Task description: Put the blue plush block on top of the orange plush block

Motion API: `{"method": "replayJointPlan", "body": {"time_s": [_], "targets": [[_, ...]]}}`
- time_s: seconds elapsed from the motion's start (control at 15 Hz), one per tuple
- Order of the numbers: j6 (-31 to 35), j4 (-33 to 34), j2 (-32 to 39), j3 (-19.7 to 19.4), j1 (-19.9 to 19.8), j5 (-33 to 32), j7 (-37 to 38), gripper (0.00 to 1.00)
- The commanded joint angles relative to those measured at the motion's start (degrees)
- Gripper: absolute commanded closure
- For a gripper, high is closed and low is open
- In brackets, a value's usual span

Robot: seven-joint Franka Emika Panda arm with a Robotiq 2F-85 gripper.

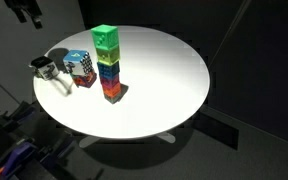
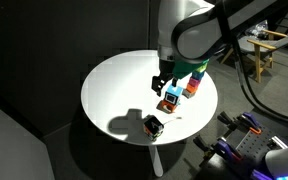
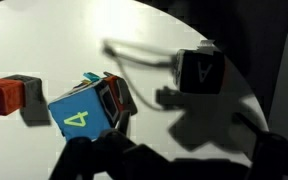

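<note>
The blue plush block (image 1: 81, 65), checkered dark blue and white, lies on top of the red-orange plush block (image 1: 86, 82) near the table's edge. Both also show in an exterior view, the blue block (image 2: 170, 97) above the orange block (image 2: 166, 106). In the wrist view the blue block (image 3: 82, 110) shows a blue face with a yellow 4, and only a red edge of the orange block (image 3: 125, 100) peeks out beside it. My gripper (image 2: 162, 84) hangs above the pair, apart from them. Its fingers (image 3: 174, 165) are spread wide and empty.
A tall stack of coloured cubes with a green top (image 1: 106, 60) stands beside the pair on the round white table (image 1: 164, 70); it also shows in an exterior view (image 2: 196, 78). A small black cube with a cable (image 3: 199, 70) lies on the other side (image 1: 46, 70).
</note>
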Motion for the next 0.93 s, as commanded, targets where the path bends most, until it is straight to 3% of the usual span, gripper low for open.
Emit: {"method": "replayJointPlan", "body": {"time_s": [0.0, 0.4, 0.87], "targets": [[-3.32, -1.59, -4.69, 0.3, 0.11, -3.75, 7.93, 0.0], [-6.9, -1.55, -8.1, 1.82, -0.16, -7.59, 12.06, 0.0], [-7.81, -1.82, -10.58, 3.62, -0.07, -3.53, 2.69, 0.0]]}}
